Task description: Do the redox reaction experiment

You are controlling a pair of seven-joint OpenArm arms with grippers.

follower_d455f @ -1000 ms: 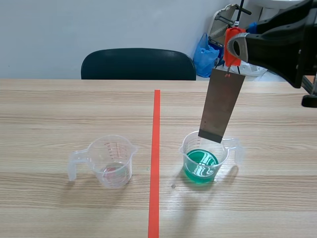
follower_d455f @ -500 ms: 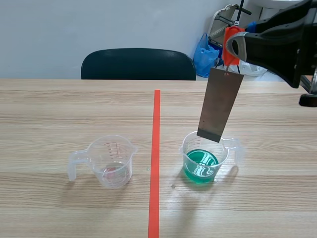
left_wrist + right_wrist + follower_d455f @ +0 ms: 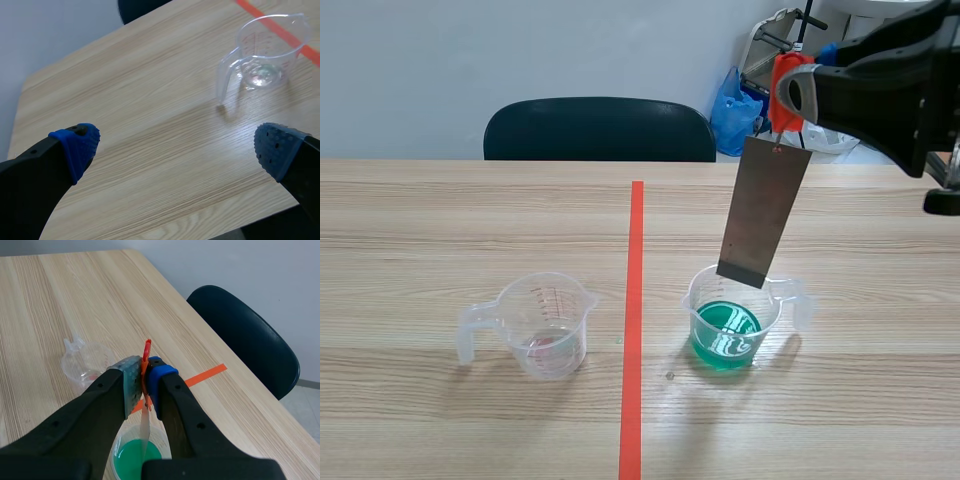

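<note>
Metal plate [image 3: 763, 215] hangs pinched in the right pincer [image 3: 790, 95], at 12 o'clock over the cup of green liquid [image 3: 730, 330]. Dipping looks like the step in hand, so the next move calls for lowering it straight in. The left pincer [image 3: 175, 145] is spread.

Metal plate [image 3: 761, 212] slightly leftward.

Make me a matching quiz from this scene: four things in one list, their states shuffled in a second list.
Things:
1. metal plate
2. right-hand cup
3. left-hand cup
4. left gripper

States:
A. open, holding nothing
B. holds green liquid
C. hangs from an orange clip
D. looks nearly empty

Pairs: 1-C, 2-B, 3-D, 4-A
</note>
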